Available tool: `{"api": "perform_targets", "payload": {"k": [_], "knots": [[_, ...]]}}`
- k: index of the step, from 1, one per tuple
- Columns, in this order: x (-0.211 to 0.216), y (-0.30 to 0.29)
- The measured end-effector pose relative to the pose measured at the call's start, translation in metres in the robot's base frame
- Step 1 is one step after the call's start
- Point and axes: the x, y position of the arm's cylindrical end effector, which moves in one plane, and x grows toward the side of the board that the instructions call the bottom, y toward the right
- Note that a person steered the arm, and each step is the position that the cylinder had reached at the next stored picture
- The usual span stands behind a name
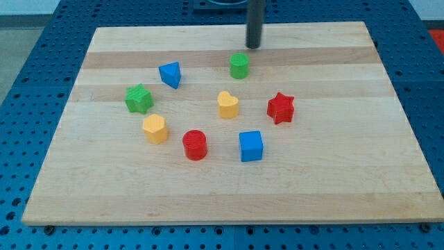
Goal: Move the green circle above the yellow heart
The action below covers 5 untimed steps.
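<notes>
The green circle (239, 66) is a short green cylinder in the upper middle of the wooden board (333, 180). The yellow heart (227, 105) lies just below it and slightly to the view's left, with a small gap between them. My tip (253, 46) is the lower end of the dark rod, just above and slightly right of the green circle, not touching it.
A blue triangle (170, 74) and a green star (139, 98) lie at the left. A yellow hexagon (155, 129), a red cylinder (195, 145) and a blue cube (251, 146) lie lower down. A red star (281, 107) is right of the heart.
</notes>
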Motion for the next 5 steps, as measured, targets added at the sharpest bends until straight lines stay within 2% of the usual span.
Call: {"api": "perform_targets", "payload": {"k": [5], "knots": [[0.040,-0.007]]}}
